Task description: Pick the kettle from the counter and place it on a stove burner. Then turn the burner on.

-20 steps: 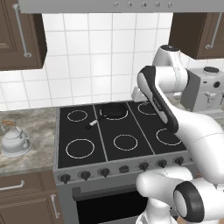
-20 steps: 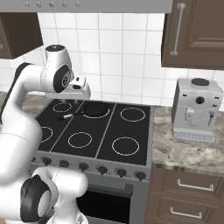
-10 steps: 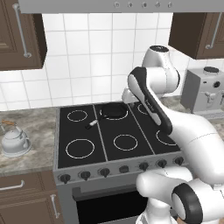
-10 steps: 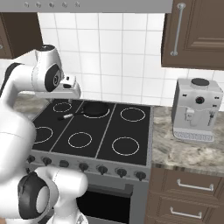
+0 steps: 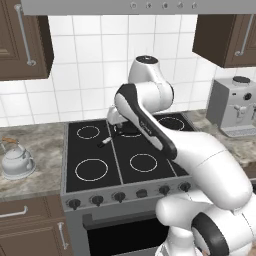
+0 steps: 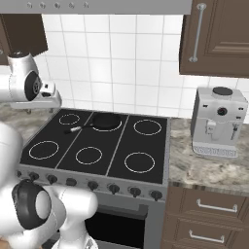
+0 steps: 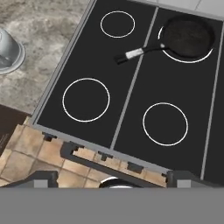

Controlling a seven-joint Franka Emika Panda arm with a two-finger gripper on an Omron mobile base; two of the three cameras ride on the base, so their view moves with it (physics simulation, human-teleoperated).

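The silver-grey kettle [image 5: 16, 161] with its brown handle stands on the stone counter [image 5: 42, 145] left of the black cooktop. In the hand view the kettle [image 7: 8, 52] is cut by the left edge. My gripper [image 7: 114, 178] is open, its fingertips [image 7: 41, 177] far apart with nothing between them, and it looks down on the stove from above. The widest stove burner [image 5: 91, 169] is the back middle ring, also seen as the burner [image 7: 86, 99] and the burner [image 6: 44, 150]. My arm bends over the stove's front, a little left of its middle, well to the right of the kettle.
A black frying pan [image 5: 127, 130] sits on the back middle ring, its handle pointing front-left; it shows as the pan [image 7: 188, 37] too. Knobs [image 5: 120, 196] line the stove front. A coffee machine [image 6: 216, 121] stands on the right counter. Wall cabinets hang at both upper corners.
The arm has swung left across the stove, from its right side to above its front, a little left of the middle. The jaws have opened wide.
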